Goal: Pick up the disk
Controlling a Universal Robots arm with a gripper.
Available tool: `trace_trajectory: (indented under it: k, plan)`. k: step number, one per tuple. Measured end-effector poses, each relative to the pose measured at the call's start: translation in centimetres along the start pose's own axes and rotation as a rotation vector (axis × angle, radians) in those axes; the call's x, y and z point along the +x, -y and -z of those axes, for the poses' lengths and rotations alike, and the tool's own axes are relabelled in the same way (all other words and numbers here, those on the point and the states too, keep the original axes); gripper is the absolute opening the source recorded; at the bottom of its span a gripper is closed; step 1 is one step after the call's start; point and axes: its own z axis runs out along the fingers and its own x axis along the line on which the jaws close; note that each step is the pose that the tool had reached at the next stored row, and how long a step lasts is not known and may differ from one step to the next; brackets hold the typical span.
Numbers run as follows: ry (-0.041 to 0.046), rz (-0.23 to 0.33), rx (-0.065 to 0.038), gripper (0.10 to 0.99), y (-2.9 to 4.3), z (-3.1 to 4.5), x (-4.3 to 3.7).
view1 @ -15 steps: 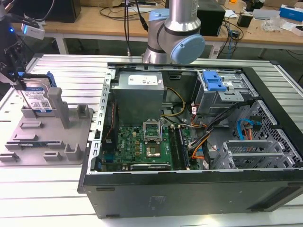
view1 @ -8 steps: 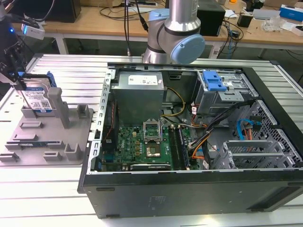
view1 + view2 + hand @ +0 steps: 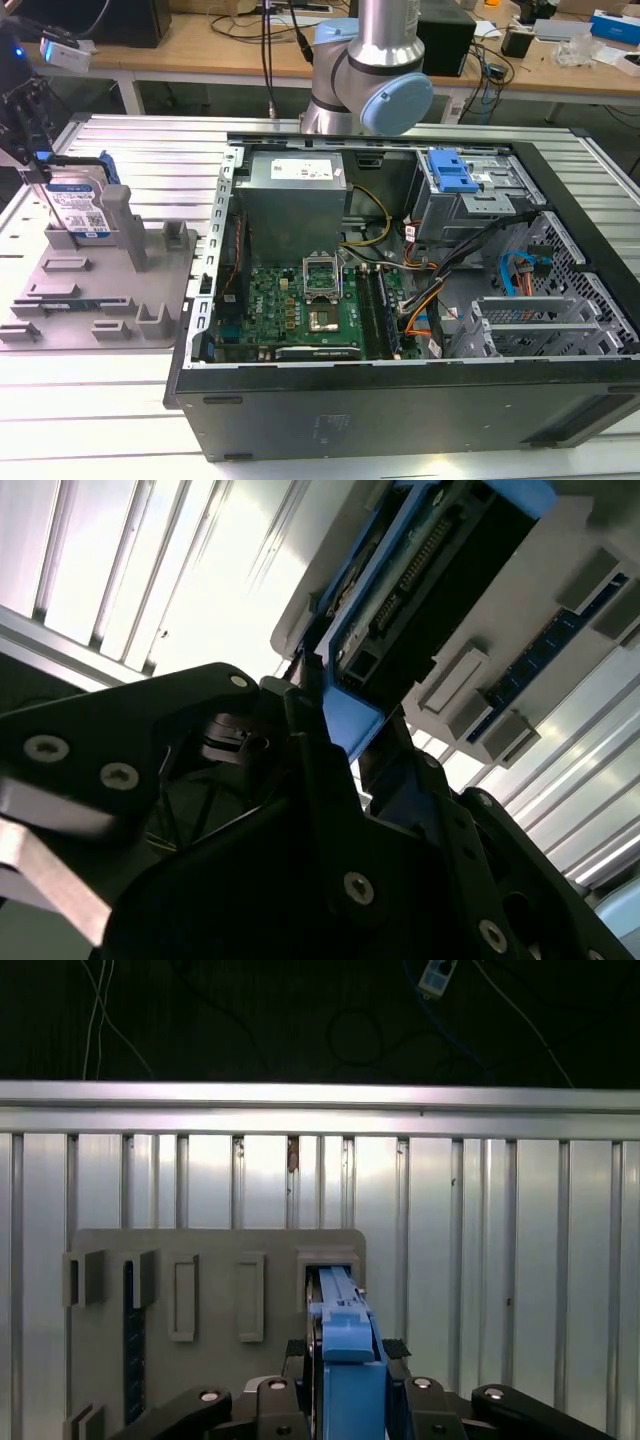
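Ribbed table (image 3: 470, 1260) beneath, claw (image 3: 347, 1352) clamps disk (image 3: 343, 1305) by edges

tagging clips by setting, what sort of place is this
Probably a robotics lab or workshop for computer assembly: an opened desktop computer case sits on a ribbed metal table, wooden workbenches with cables stand behind, and the disk stands in a grey holder tray.

barcode label (image 3: 84, 216) on the disk (image 3: 68, 190), print too small to read
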Motion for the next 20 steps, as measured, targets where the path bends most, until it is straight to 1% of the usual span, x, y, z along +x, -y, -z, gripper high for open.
trace_trajectory:
  k: [1, 5, 8, 11, 20]
  plan:
    - [0.0000, 0.000, 0.000, 0.384, 0.00, 0.15, 0.00]
    - [-0.0001, 0.000, 0.000, 0.384, 0.00, 0.06, 0.00]
    - [0.0000, 0.000, 0.000, 0.384, 0.01, -0.64, 0.00]
    - [0.0000, 0.000, 0.000, 0.384, 0.01, -1.03, 0.01]
    - [0.0000, 0.000, 0.000, 0.369, 0.00, -1.12, 0.08]
